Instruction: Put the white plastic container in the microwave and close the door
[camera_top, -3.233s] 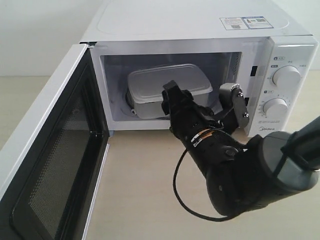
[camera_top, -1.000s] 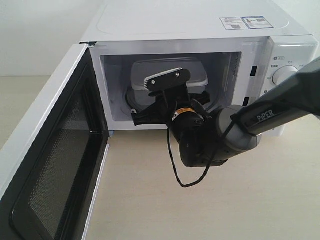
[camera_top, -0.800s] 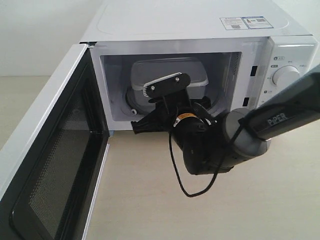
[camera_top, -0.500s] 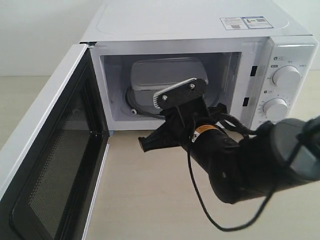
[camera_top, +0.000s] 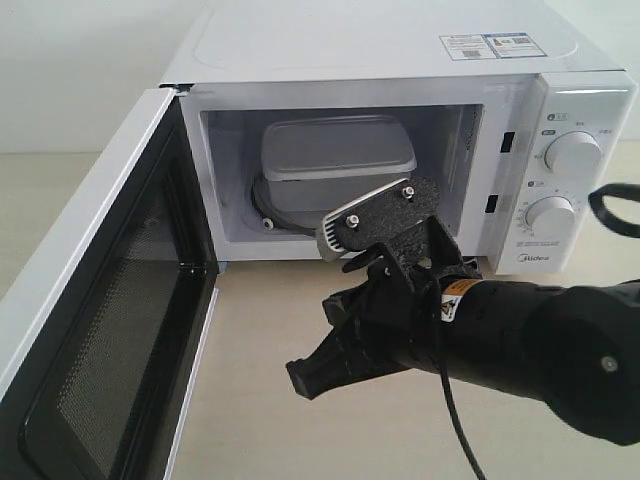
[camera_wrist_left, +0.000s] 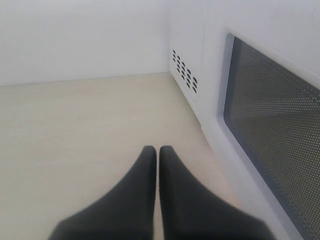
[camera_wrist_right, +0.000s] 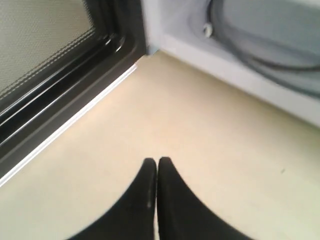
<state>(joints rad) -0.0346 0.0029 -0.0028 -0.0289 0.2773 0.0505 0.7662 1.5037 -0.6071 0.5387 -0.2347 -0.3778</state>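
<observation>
Exterior view: microwave (camera_top: 380, 45) on counter (camera_top: 270, 330), door (camera_top: 110, 330) swung fully open toward 8 o'clock of the cavity, not yet closed.

Container (camera_top: 335, 155): inside the cavity, lid on, upright, resting on the turntable (camera_top: 262, 205). It sits toward the back, slightly left of cavity centre. Nothing touches it.

Right fingers (camera_top: 312, 372): pressed together, tip to tip, gripping nothing. They are outside the cavity, over the counter in front of the microwave, pointing toward 8 o'clock. Container lies at 12 o'clock from them, well apart. Right wrist view confirms this: fingers (camera_wrist_right: 152, 167) meet with no gap, bare counter beneath, black inner frame of the door at 10 o'clock and the cavity sill with turntable at 1 o'clock.

Left fingers (camera_wrist_left: 152, 155): closed on each other, empty. Seen in the left wrist view only, over the counter beside the outer face of the door; mesh window at 3 o'clock, vent slots (camera_wrist_left: 184, 71) at 1 o'clock. Contact with the door: cannot tell.

Two dials (camera_top: 573, 152) on the right panel at 3 o'clock of the cavity. Sticker (camera_top: 487, 45) on top, right of centre. Black cable (camera_top: 455, 420) hangs from the right arm.
</observation>
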